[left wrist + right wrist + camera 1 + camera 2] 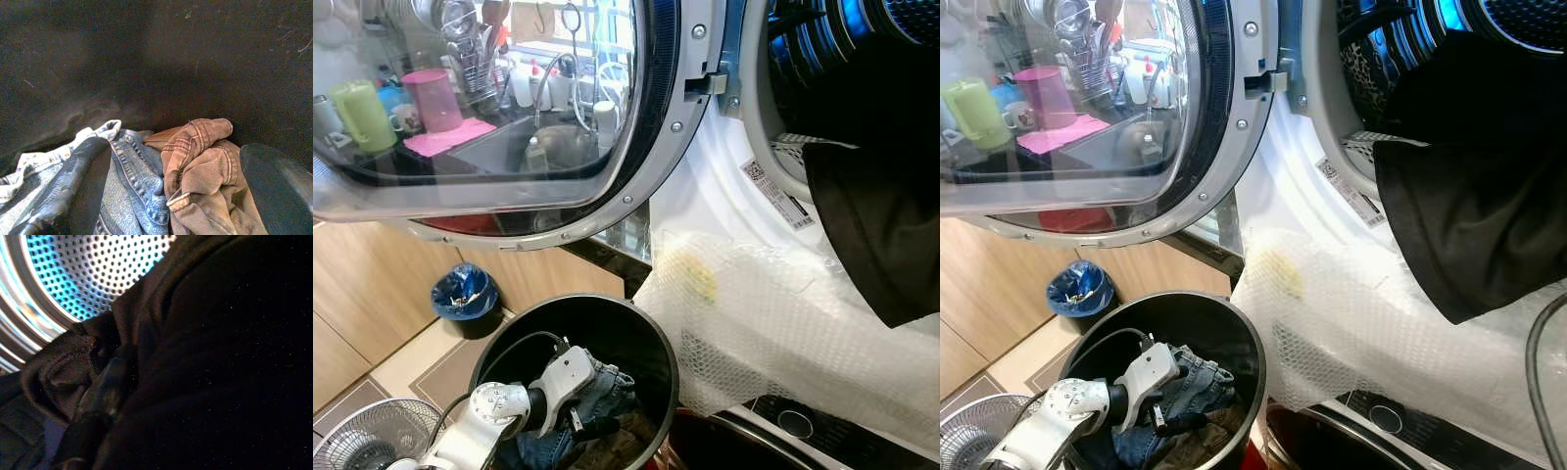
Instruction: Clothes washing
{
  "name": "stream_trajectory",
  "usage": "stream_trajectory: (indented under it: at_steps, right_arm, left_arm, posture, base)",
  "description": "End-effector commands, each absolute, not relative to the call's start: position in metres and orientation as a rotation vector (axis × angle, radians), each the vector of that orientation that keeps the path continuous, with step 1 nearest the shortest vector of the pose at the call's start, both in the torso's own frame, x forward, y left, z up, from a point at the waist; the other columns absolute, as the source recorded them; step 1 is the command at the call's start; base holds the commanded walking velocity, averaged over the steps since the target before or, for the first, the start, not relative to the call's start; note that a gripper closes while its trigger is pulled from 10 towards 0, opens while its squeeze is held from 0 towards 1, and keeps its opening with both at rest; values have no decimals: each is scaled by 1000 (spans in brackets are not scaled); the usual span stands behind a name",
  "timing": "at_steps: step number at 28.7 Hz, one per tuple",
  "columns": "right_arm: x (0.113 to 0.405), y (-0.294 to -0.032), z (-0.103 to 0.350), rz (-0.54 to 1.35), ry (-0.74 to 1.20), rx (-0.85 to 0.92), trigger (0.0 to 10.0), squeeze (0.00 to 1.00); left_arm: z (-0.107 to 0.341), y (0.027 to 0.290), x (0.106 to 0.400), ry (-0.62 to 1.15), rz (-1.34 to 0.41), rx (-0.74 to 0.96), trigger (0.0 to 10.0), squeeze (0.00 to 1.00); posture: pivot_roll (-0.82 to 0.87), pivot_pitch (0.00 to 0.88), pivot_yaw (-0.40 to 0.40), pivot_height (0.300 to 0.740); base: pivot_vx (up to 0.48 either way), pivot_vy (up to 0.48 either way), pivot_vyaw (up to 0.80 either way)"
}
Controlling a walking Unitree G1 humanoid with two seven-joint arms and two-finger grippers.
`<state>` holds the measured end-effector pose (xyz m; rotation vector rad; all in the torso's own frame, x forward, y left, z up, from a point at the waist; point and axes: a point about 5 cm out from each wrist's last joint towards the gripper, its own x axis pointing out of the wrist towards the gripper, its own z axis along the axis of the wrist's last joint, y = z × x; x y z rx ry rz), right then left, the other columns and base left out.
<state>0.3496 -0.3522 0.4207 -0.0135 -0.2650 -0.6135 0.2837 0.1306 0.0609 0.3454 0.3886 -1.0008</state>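
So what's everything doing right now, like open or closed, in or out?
Washer door: swung wide open.
Black garment: hanging half out of the drum.
Black bin: open, clothes inside.
Blue jeans: crumpled in the bin.
Tan garment: crumpled beside the jeans.
Left gripper: open, down in the bin.
Right gripper: among the black garment.

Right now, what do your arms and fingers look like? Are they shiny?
My left arm is silvery white, built of rounded joints, with a white wrist block and a thin black cable looping over it. The left gripper has long black fingers, glossy and a bit scuffed. A right finger is shiny black too.
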Motion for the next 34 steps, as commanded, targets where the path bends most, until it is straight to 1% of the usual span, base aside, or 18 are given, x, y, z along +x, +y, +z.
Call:
stream_trajectory:
  at_steps: [1, 5, 8, 12, 13, 16, 17, 18, 20, 21, 22, 24, 28, 29, 31, 32, 33, 34]
  right_arm:
    - [345, -346, 434, -597, -304, -45, 10000, 1000]
    - [337, -340, 435, -563, -324, -66, 10000, 1000]
    - [326, -331, 424, -518, -319, -47, 10000, 1000]
    - [308, -324, 418, -477, -313, -94, 10000, 1000]
    - [302, -323, 416, -476, -313, -108, 10000, 0]
    - [289, -321, 414, -498, -306, -140, 10000, 0]
    - [289, -321, 414, -498, -306, -140, 10000, 0]
    - [270, -324, 416, -535, -326, -148, 10000, 0]
    - [254, -326, 420, -567, -357, -135, 10000, 0]
    - [244, -322, 422, -552, -376, -127, 10000, 0]
    - [244, -322, 422, -552, -376, -127, 10000, 0]
    - [241, -313, 422, -491, -381, -138, 10000, 0]
    - [240, -315, 414, -553, -352, -137, 10000, 4]
    - [244, -315, 415, -547, -365, -115, 10000, 1000]
    - [259, -308, 416, -498, -388, -49, 10000, 1000]
    - [281, -291, 417, -371, -377, -25, 10000, 1000]
    - [281, -291, 417, -371, -377, -25, 10000, 1000]
    - [304, -266, 420, -214, -364, -56, 10000, 1000]
  left_arm:
    - [62, 134, 284, 401, -1000, 373, 10000, 0]
    - [62, 137, 284, 406, -998, 376, 10000, 0]
    - [62, 137, 282, 410, -1001, 376, 10000, 0]
    - [61, 136, 282, 412, -1004, 374, 10000, 0]
    - [61, 136, 281, 414, -1009, 373, 10000, 0]
    - [61, 136, 281, 416, -1016, 376, 10000, 0]
    - [61, 136, 281, 416, -1016, 376, 10000, 0]
    - [61, 136, 281, 417, -1014, 375, 10000, 0]
    - [60, 136, 281, 420, -1015, 375, 10000, 0]
    - [59, 135, 280, 423, -1020, 374, 10000, 0]
    - [59, 135, 280, 423, -1020, 374, 10000, 0]
    - [59, 135, 280, 424, -1022, 373, 10000, 0]
    - [59, 133, 281, 422, -1023, 371, 10000, 0]
    - [59, 133, 281, 421, -1022, 372, 10000, 0]
    - [59, 132, 283, 416, -1013, 376, 10000, 0]
    - [60, 131, 285, 410, -1002, 376, 10000, 0]
    - [60, 131, 285, 410, -1002, 376, 10000, 0]
    - [61, 130, 287, 403, -995, 377, 10000, 0]
  posture:
    - [21, 88, 117, 740]
    - [16, 90, 120, 740]
    - [15, 94, 119, 740]
    - [9, 97, 123, 740]
    - [10, 94, 121, 740]
    - [10, 94, 121, 740]
    - [10, 94, 121, 740]
    - [7, 97, 123, 740]
    - [0, 96, 124, 740]
    - [0, 96, 124, 740]
    - [0, 96, 124, 740]
    - [-6, 100, 125, 740]
    - [-6, 99, 124, 740]
    - [-6, 99, 124, 740]
    - [-15, 96, 124, 740]
    - [-12, 92, 124, 740]
    - [-12, 92, 124, 740]
    - [-11, 90, 126, 740]
  base:
    - [0, 0, 0]
    - [0, 0, 0]
    - [0, 0, 0]
    - [0, 0, 0]
    - [0, 0, 0]
    - [0, 0, 0]
    - [0, 0, 0]
    - [0, 0, 0]
    - [0, 0, 0]
    - [0, 0, 0]
    - [0, 0, 0]
    - [0, 0, 0]
    - [0, 0, 0]
    - [0, 0, 0]
    - [0, 0, 0]
    - [0, 0, 0]
    - [0, 0, 0]
    - [0, 0, 0]
